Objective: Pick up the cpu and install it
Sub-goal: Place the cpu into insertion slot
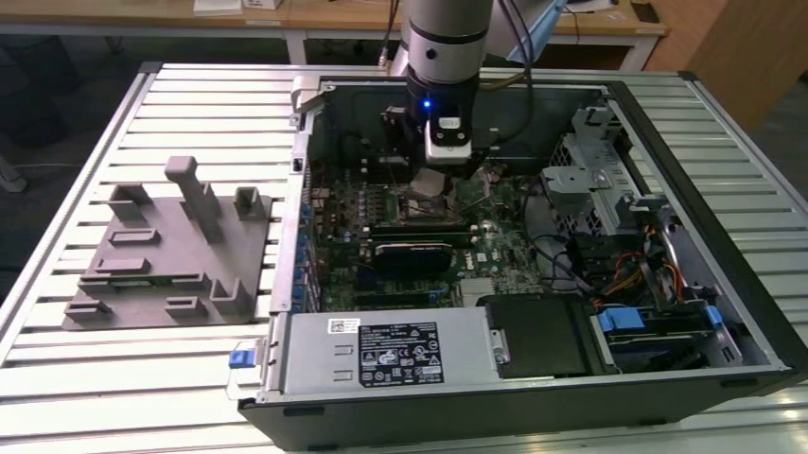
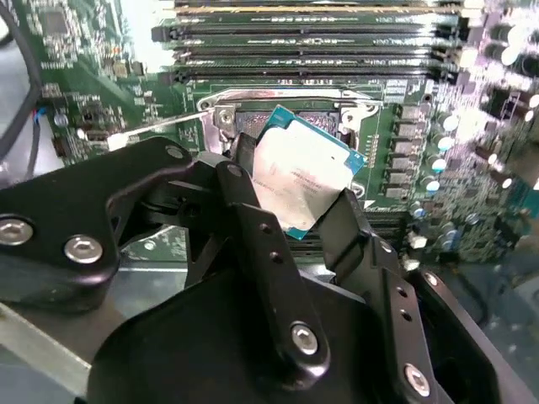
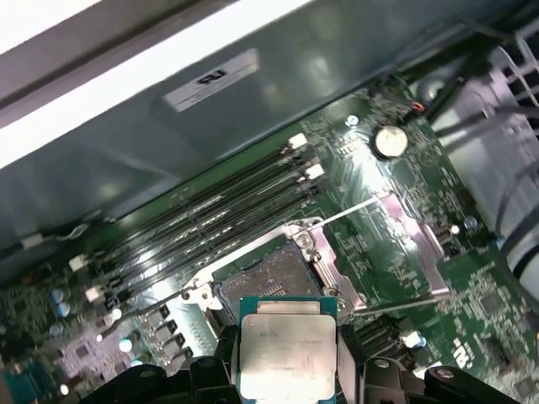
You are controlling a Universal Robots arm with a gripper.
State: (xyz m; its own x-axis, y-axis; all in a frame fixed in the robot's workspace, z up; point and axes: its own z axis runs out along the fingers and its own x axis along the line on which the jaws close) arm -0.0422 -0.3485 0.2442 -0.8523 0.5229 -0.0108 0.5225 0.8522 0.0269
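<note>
The cpu [image 2: 301, 172] [image 3: 283, 349] is a small square chip with a pale silver top and a teal edge, clamped between my black fingers [image 2: 253, 219]. My gripper [image 2: 299, 198] [image 1: 433, 180] is shut on it and hovers just above the open cpu socket [image 3: 269, 273] [image 2: 286, 109] on the green motherboard [image 1: 417, 213]. The socket's metal frame is swung open, with its lever [image 3: 354, 210] raised. In the exterior view the arm reaches down into the open computer case [image 1: 505, 236] and the chip [image 1: 430, 182] hangs below the wrist.
Memory slots [image 3: 219, 210] [image 2: 312, 42] run beside the socket. A grey plastic tray with upright posts [image 1: 170, 246] sits on the slatted table at the exterior view's left. A power supply [image 1: 378, 355], drive cages [image 1: 606, 189] and cables [image 1: 619, 274] crowd the case's near and right sides.
</note>
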